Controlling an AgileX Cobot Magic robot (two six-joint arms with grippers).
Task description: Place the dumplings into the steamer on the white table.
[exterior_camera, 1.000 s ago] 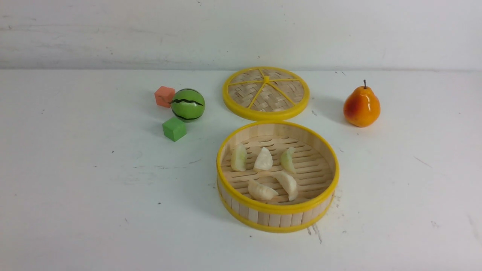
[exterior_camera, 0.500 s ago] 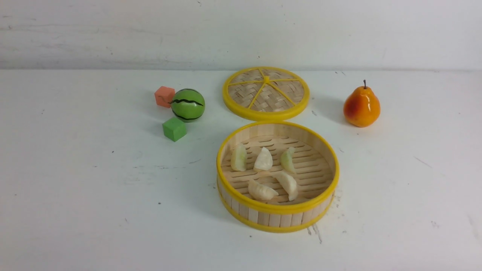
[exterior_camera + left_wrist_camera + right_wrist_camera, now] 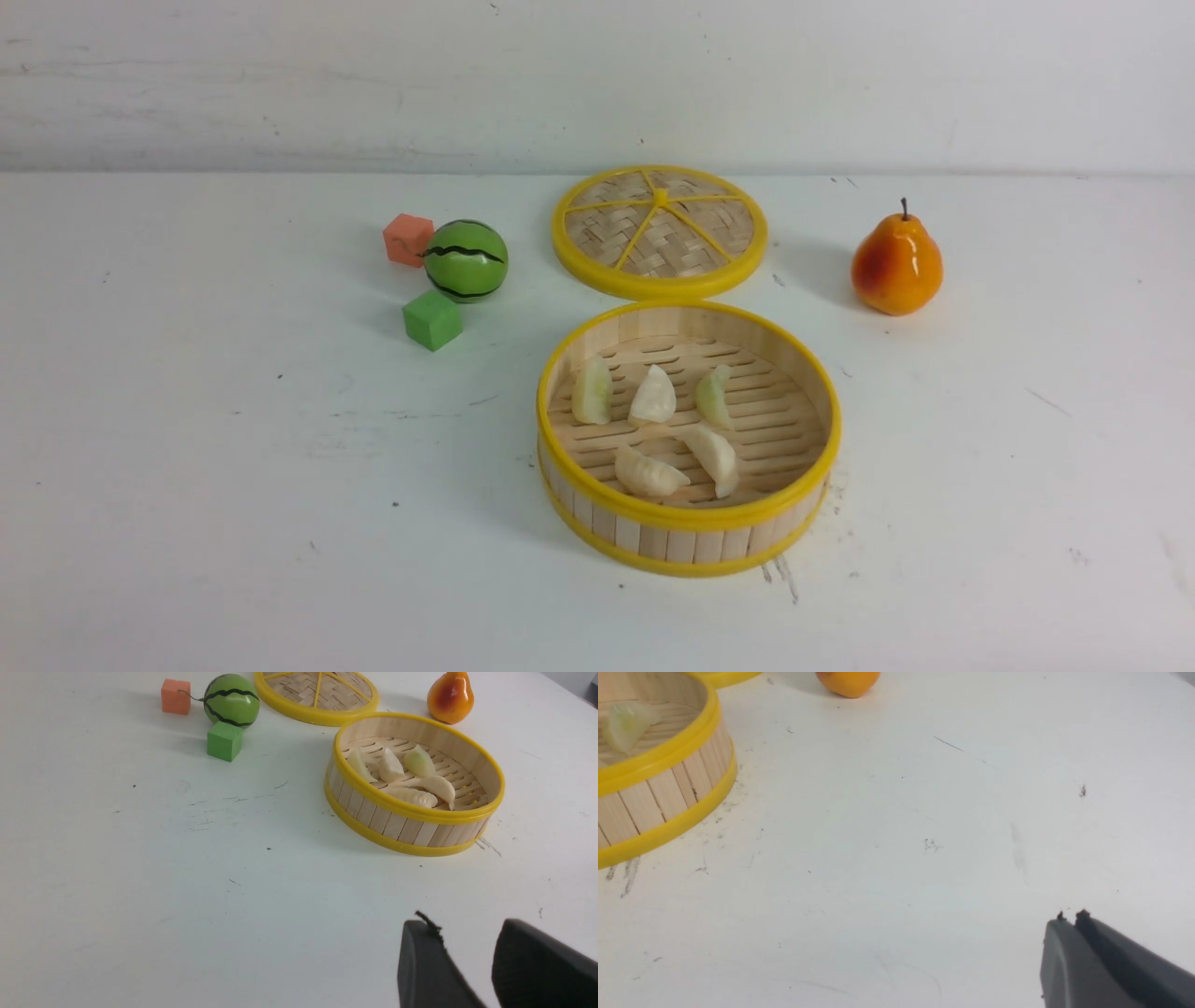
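All five dumplings [image 3: 653,395] lie in the steamer [image 3: 692,551] on the white worktop [image 3: 233,420]. Three of them sit in a row across the slatted floor, the left and right ones tinged green and the middle one white; two creamier ones lie nearer the robot, their tips close together. Just beyond the steamer is the woven lid [image 3: 661,233], flat on the worktop with its little yellow knob up. Left of the lid are a striped melon [image 3: 466,261], an orange block [image 3: 409,240] close beside it and a green block [image 3: 432,320] a bit nearer the robot. The pear [image 3: 897,265] stands to the right of the lid, stem up. The left hand [image 3: 462,926] is released, its fingers apart with nothing between them. The right hand [image 3: 1068,921] has its fingertips together, clenched on nothing. Both are over the worktop, away from the steamer.
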